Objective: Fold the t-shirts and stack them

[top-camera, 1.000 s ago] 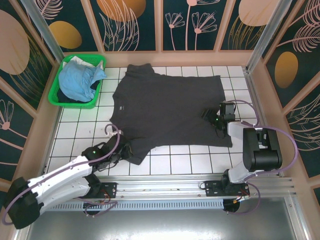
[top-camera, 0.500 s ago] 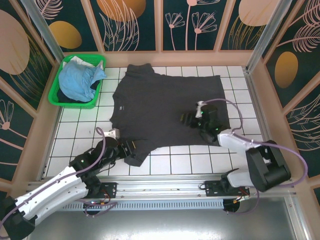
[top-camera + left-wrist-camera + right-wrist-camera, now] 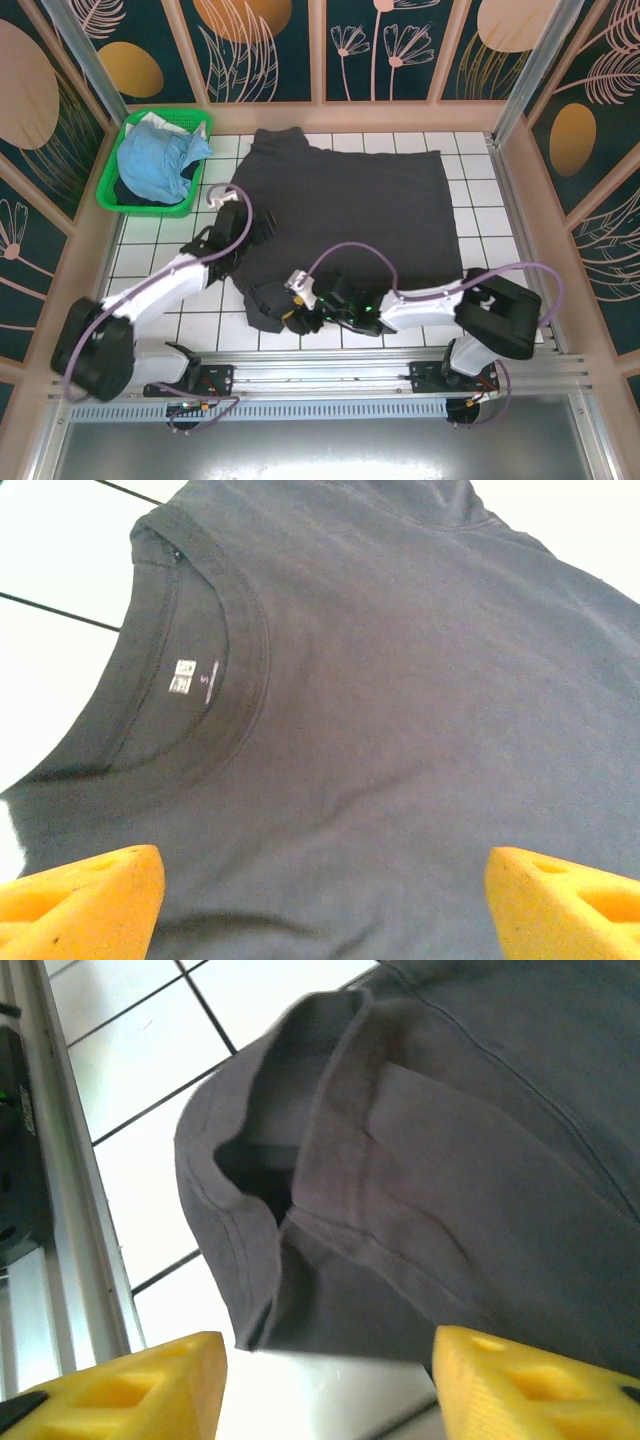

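T-shirts: the charcoal one (image 3: 350,200) lies spread flat in the middle of the tabletop (image 3: 140,270), and the light blue one (image 3: 155,160) sits bunched in the green basket (image 3: 150,208) at the far left corner. White and black cloth lies in the basket too. I'd say I'm lining up the first fold. My left hand (image 3: 322,900) hovers wide open over the collar (image 3: 245,650), while my right hand (image 3: 335,1375) gapes empty at the crumpled near sleeve (image 3: 300,1210). Next I pinch cloth and carry it across evenly.
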